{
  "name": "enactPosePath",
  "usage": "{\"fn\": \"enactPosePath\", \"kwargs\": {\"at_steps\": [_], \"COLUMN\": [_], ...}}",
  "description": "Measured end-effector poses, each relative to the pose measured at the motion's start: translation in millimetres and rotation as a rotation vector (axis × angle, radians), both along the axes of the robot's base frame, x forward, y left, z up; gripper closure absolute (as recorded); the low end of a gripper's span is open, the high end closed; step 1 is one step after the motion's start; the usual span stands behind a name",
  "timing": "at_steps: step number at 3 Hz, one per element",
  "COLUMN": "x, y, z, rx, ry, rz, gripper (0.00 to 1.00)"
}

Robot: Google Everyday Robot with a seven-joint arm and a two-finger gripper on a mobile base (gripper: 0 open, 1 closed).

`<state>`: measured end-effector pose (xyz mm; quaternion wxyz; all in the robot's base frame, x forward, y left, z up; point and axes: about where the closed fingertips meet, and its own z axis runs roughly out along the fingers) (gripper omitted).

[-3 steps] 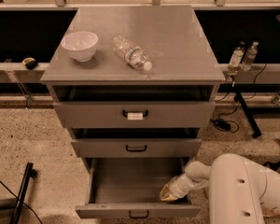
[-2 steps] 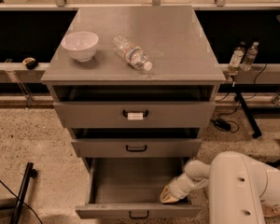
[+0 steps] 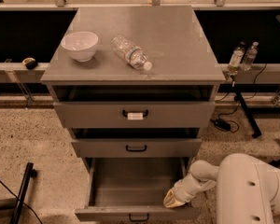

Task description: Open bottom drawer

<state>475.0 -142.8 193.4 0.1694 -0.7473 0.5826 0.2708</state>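
Note:
The grey cabinet has three drawers. The bottom drawer (image 3: 135, 213) is pulled well out, its inside bare, its flat front with a small black loop handle (image 3: 138, 217) at the lower edge of the view. My gripper (image 3: 172, 199) reaches down from the white arm (image 3: 245, 188) at the lower right and sits inside the drawer's right front corner, just behind the front panel. The middle drawer (image 3: 136, 148) and top drawer (image 3: 135, 114) with a white label on its handle stand slightly out.
A white bowl (image 3: 80, 45) and a lying plastic bottle (image 3: 130, 53) rest on the cabinet top (image 3: 177, 41). Two small bottles (image 3: 242, 56) stand on a ledge to the right, with cables and a black stand leg (image 3: 245, 111) below. A black bar (image 3: 22, 195) lies on the speckled floor at left.

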Motion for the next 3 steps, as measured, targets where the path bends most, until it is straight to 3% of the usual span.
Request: {"fn": "enactPosePath", "kwargs": {"at_steps": [1, 2, 3], "x": [4.3, 19.7, 17.9], "y": [-14.9, -46.2, -48.2], "z": [37.3, 79.7, 80.4], "rx": [0.146, 0.284, 0.291], "ry": [-0.035, -0.129, -0.128], "rz": [-0.017, -0.073, -0.072], "gripper": [1.00, 1.00, 0.81]}}
